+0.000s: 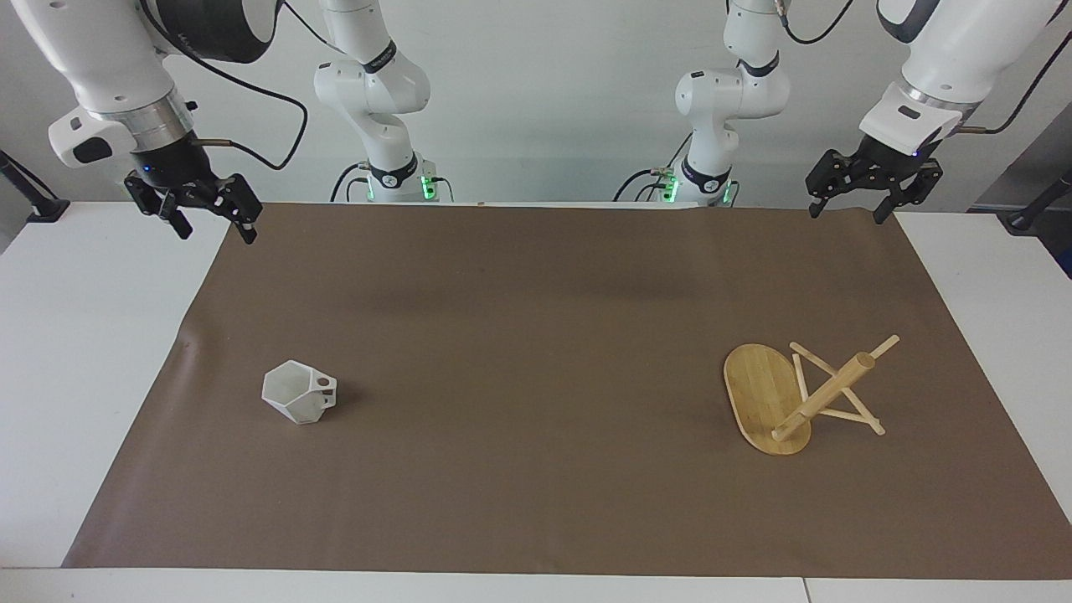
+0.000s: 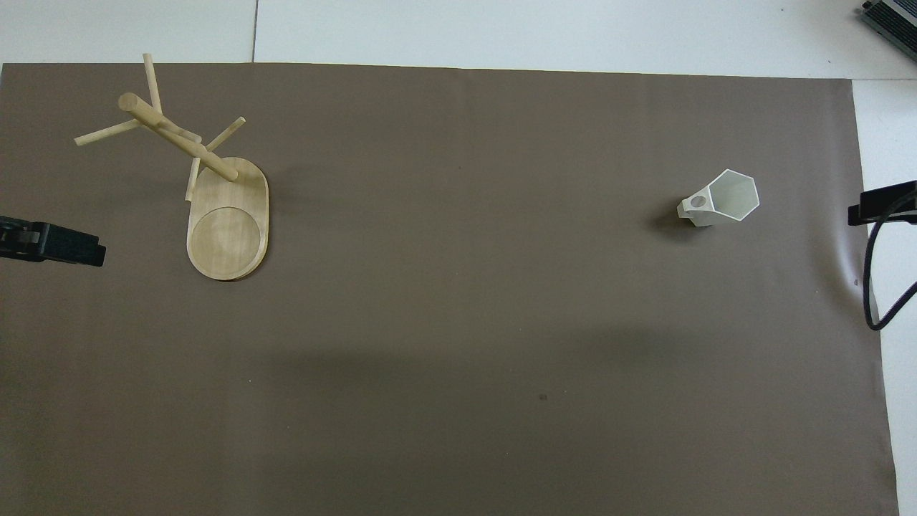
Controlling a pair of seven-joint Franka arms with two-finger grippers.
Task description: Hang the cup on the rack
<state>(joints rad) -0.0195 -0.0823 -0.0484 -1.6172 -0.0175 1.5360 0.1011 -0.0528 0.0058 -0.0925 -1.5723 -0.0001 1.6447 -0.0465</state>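
Both tools parked up at the two ends of the mat, nothing in either. Right tool (image 1: 209, 216) hangs over the mat edge at the right arm's end, fingers spread. Left tool (image 1: 871, 194) hangs over the mat edge at the left arm's end, fingers spread too. Both arms look to be waiting.

The cup (image 1: 300, 392) sits on the brown mat (image 1: 519, 352) toward the right arm's end, upright, hexagonal mouth up, handle with its round hole pointing toward the middle of the counter. The rack (image 1: 766, 402) stands well apart from it, toward the left arm's end. Oval base flat on the mat, post and pegs clear, nothing hung on them.

My read: no step under way, the pick is first. Right arm is the natural one for the cup. It needs to come down over the rim or wall and pinch it so the handle hole stays free, then carry it across and thread the hole over a peg. Long reach for that arm, so a handover to the left could be needed. Rack base is light, a side push from the cup could shift it.

No brand, label or writing readable on cup, rack or mat
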